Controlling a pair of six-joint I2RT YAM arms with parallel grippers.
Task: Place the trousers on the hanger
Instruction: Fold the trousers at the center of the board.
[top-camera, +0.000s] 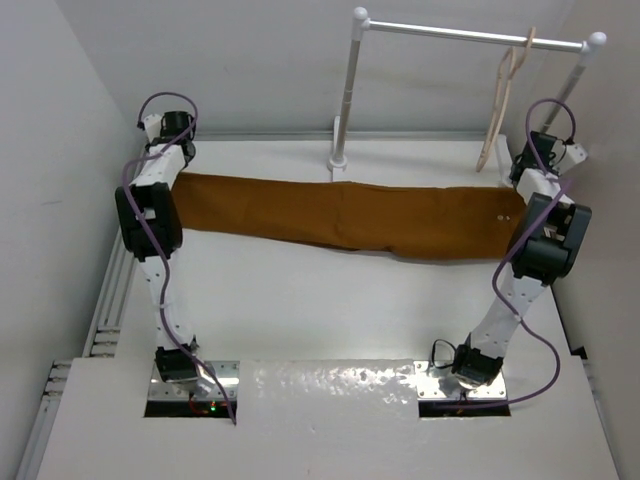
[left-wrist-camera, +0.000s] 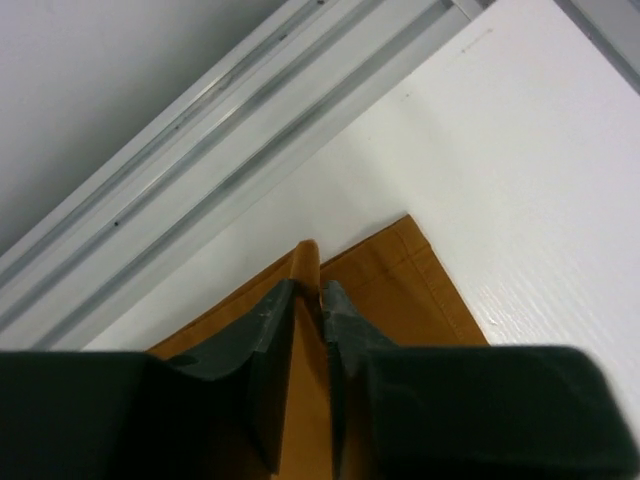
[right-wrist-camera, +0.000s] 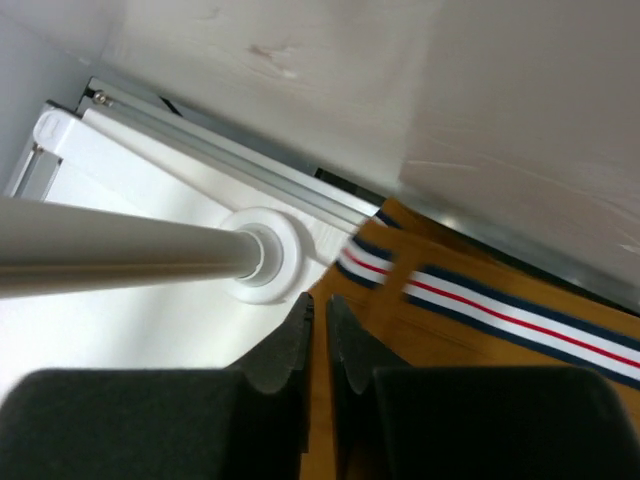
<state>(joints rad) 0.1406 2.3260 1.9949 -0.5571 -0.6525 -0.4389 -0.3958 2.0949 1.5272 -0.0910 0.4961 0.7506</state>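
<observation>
The rust-brown trousers (top-camera: 340, 215) lie stretched flat across the far part of the table, between the two arms. My left gripper (top-camera: 180, 165) stands over their left end. In the left wrist view, a raised fold of the trousers (left-wrist-camera: 400, 290) stands between my left gripper (left-wrist-camera: 308, 292), whose jaws are slightly apart. My right gripper (top-camera: 525, 178) is at the waistband end, and its narrow jaws (right-wrist-camera: 318, 305) hold the trousers (right-wrist-camera: 440, 345) near the striped trim (right-wrist-camera: 500, 310). The pale hanger (top-camera: 500, 100) hangs from the rail, above and just behind the right gripper.
A white clothes rail (top-camera: 470, 35) stands at the back; its right post (right-wrist-camera: 100, 250) and round foot (right-wrist-camera: 262, 255) are close to my right fingers. Aluminium tracks (left-wrist-camera: 250, 110) run along the table's left edge, with walls close on both sides.
</observation>
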